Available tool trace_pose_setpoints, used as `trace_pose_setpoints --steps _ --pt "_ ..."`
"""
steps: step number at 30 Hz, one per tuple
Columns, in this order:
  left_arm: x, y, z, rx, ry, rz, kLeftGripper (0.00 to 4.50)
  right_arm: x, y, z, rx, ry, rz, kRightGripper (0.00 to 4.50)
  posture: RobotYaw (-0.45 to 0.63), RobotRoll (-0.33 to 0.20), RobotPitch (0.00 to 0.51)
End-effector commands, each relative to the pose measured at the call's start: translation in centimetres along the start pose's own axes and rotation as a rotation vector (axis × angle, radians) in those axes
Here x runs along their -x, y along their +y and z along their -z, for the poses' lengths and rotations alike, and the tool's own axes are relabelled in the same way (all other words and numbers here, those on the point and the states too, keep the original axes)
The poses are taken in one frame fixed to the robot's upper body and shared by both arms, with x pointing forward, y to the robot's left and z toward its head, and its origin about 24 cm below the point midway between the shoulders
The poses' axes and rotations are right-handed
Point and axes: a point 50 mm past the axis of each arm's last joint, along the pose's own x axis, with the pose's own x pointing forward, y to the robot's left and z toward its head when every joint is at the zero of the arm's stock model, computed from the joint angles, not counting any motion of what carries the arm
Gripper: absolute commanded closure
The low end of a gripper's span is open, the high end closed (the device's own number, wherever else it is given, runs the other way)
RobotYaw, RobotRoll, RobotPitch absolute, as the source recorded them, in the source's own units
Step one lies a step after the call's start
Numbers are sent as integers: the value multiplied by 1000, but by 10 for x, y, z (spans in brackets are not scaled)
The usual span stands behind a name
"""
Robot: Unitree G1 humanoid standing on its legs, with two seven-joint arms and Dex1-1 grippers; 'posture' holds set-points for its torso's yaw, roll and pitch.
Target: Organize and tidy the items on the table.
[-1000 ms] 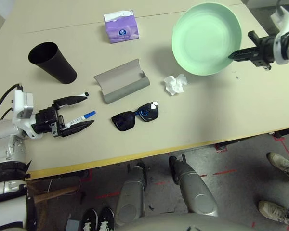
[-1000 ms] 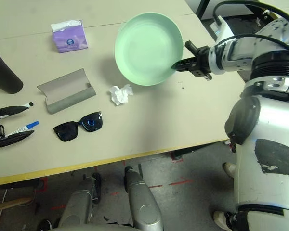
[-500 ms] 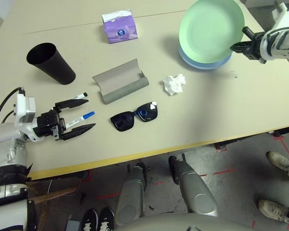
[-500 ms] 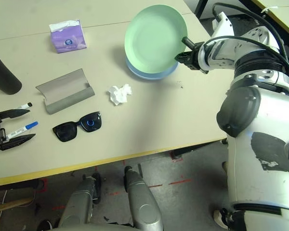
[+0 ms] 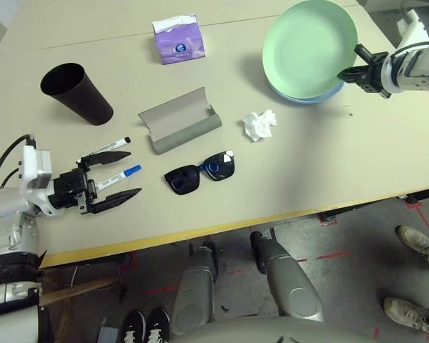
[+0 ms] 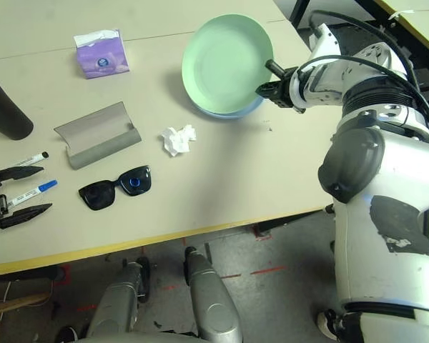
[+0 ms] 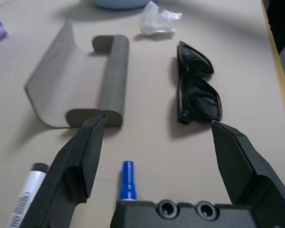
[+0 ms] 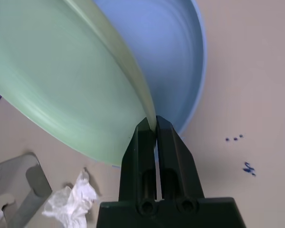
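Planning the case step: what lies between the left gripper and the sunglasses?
Only the blue-capped marker, lying inside the open left gripper; beyond it, bare table up to the sunglasses, per the left eye view.

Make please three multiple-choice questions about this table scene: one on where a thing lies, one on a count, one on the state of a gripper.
1. Where does the crumpled tissue lie?
A. Inside the black cup
B. On the table between the glasses case and the plates
C. On top of the purple tissue box

2. How many markers lie on the table?
A. One
B. Two
C. Four

3. What is the right gripper doing?
A. It is shut on the rim of the green plate
B. It is open above the sunglasses
C. It is shut on a marker

Answers: 1 B, the tissue sits on the bare table, right of the glasses case and short of the plates. 2 B, a black-capped marker and a blue-capped marker lie by the open left gripper. 3 A, the right wrist view shows its fingers pinching the green plate, tilted over the blue plate.
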Motion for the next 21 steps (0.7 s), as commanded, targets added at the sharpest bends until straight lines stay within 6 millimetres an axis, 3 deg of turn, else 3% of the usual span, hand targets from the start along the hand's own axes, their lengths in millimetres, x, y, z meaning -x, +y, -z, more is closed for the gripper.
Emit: trace_pose_setpoints --steps 1,14,18,21 --pt "4 -3 4 14 20 3 0 6 -3 -3 6 5 19 4486 -149 0 334" --pt "5 -8 5 11 23 3 0 2 -7 5 36 60 33 4486 -137 0 342" --pt "4 -10 7 19 24 1 0 2 -7 5 56 62 31 3481 -141 0 345" --pt "2 -11 8 25 23 0 0 2 -7 5 66 62 24 2399 -147 0 343"
